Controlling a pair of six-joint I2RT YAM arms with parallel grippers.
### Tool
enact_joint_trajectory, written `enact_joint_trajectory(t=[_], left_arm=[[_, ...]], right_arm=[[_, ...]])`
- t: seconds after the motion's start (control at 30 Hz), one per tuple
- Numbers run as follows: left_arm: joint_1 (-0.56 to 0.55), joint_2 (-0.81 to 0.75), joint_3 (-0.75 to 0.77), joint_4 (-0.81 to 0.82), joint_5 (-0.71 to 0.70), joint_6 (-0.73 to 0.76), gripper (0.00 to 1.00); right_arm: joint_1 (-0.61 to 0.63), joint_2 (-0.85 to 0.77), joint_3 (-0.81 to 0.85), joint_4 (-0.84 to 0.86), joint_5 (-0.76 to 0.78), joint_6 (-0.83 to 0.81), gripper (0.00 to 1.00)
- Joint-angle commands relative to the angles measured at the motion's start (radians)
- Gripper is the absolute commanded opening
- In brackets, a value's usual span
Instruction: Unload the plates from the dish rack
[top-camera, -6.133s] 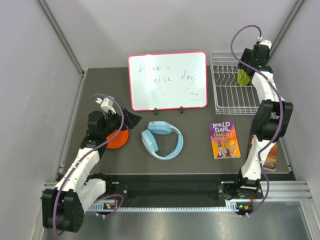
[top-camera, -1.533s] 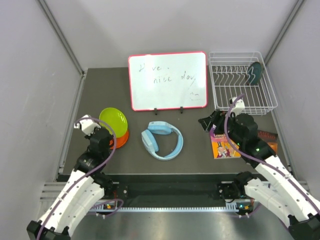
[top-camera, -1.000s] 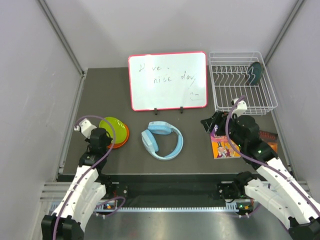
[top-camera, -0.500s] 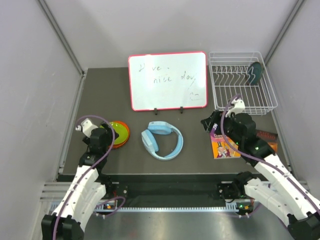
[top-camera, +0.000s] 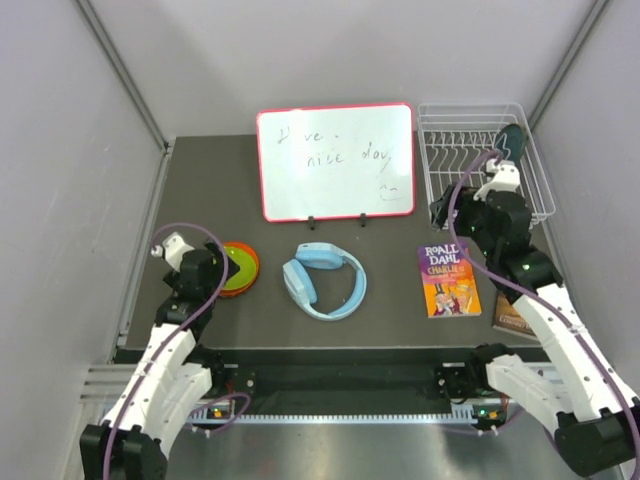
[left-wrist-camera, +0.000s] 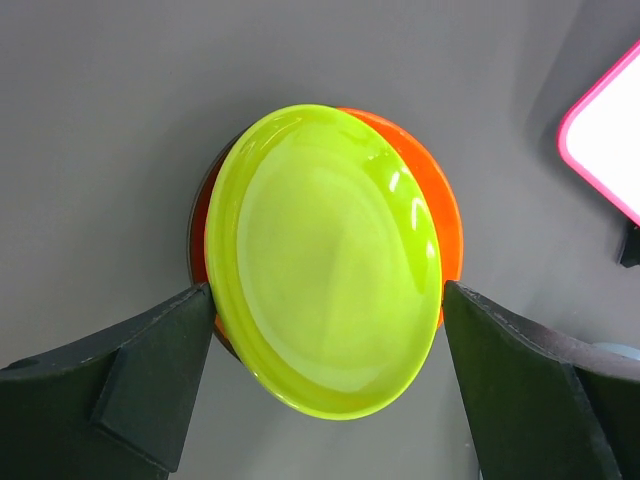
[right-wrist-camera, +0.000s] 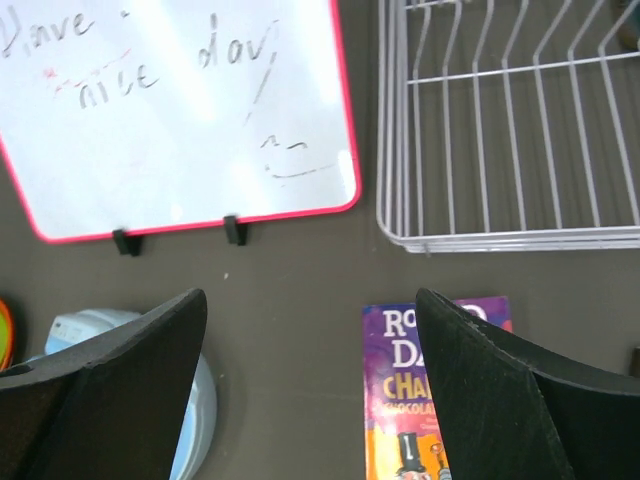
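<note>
**Three plates on the table, one in the rack**

From the top camera, the dish rack (top-camera: 455, 150) sits at the far right of the table (top-camera: 200, 180), right beside the whiteboard (top-camera: 335, 162). The dark green plate (top-camera: 511, 141) stands on its edge at the back right of the rack. The other plates lie in a pile on the left side of the table. The yellow-green plate (top-camera: 238, 261) is on top and the orange plate (top-camera: 252, 272) peeks out under it. The left gripper (top-camera: 212, 272) is over the left edge of that pile. The right gripper (top-camera: 441, 212) is near the front left corner of the rack. Blue headphones (top-camera: 325, 280) and a Roald Dahl book (top-camera: 448, 277) lie in the middle, between the two arms.

The left wrist camera looks at a slant down on the pile. The yellow-green plate (left-wrist-camera: 325, 260) lies a bit off to one side on the orange plate (left-wrist-camera: 448, 215). A thin edge of the dark red plate (left-wrist-camera: 198, 225) shows at the bottom. The left gripper (left-wrist-camera: 327, 295) has its jaws wide apart, one on each side of the pile, and it holds nothing.

The right wrist camera shows the whiteboard (right-wrist-camera: 170, 110), the front of the dish rack (right-wrist-camera: 500, 150), the book (right-wrist-camera: 430, 390) and part of the headphones (right-wrist-camera: 70, 328). The right gripper (right-wrist-camera: 310, 295) has its jaws wide apart too, with table and part of the book between them.
</note>
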Motion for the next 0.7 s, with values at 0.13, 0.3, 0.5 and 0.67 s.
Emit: enact_joint_trajectory(t=[0.13, 0.3, 0.5, 0.67], left_arm=[[0.002, 0.043, 0.074, -0.101, 0.019, -0.053, 0.99], [0.002, 0.023, 0.059, -0.114, 0.027, -0.063, 0.99], [0.003, -0.005, 0.07, -0.155, 0.016, -0.096, 0.99], [0.002, -0.077, 0.074, -0.005, 0.19, 0.013, 0.99]], right_arm=[[-0.18, 0.04, 0.062, 0.021, -0.097, -0.048, 0.86], [-0.249, 0.049, 0.059, 0.03, -0.146, -0.056, 0.86], [-0.301, 0.072, 0.059, 0.044, -0.18, -0.067, 0.86], [-0.397, 0.138, 0.124, 0.053, -0.111, -0.096, 0.86]])
